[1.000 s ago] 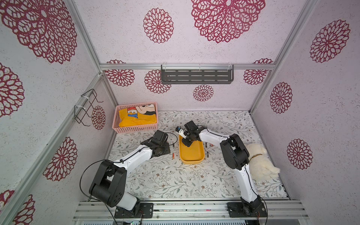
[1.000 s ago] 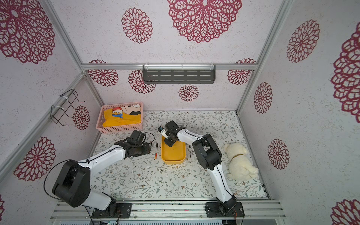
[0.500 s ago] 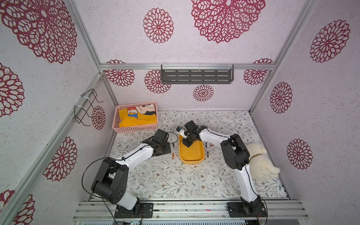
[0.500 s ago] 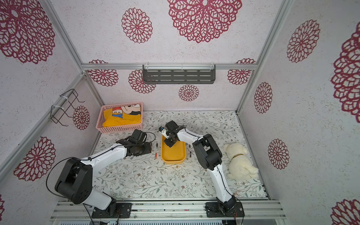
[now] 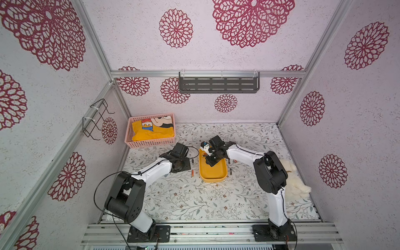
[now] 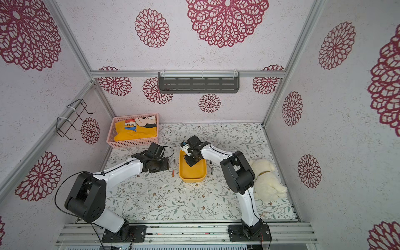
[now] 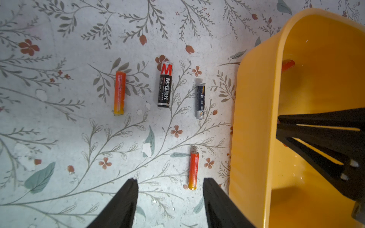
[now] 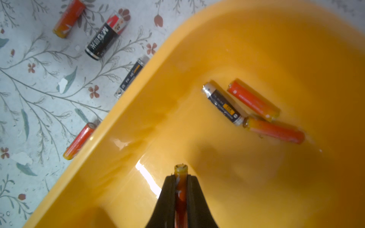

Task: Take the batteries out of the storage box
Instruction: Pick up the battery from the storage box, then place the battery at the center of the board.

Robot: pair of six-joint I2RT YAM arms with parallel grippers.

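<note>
- Yellow-orange box (image 5: pixel 213 173) sits upright near the centre of the tabletop (image 5: pixel 249 194), somewhat nearer the back edge.
- The right gripper (image 8: pixel 180 177) is inside the box. Its jaws pinch an orange battery (image 8: pixel 180 169) lengthwise, and the battery's tip protrudes past the fingertips.
- Three loose batteries lie clustered on the box floor: a black battery (image 8: pixel 223 102), a second orange battery (image 8: pixel 253 100) beside it, and a third orange battery (image 8: pixel 274 130) at the black battery's end.
- The left gripper (image 7: pixel 169 180) hovers over the tabletop just beside the box's left wall, jaws spread.
- Four cells lie on the tabletop left of the box: an orange cell (image 7: pixel 119 92), a wide black cell (image 7: pixel 165 84), a slim black cell (image 7: pixel 200 98) and a near orange cell (image 7: pixel 193 170), the last closest to the left gripper.
- A dark cell (image 5: pixel 230 171) lies on the tabletop right of the box.
</note>
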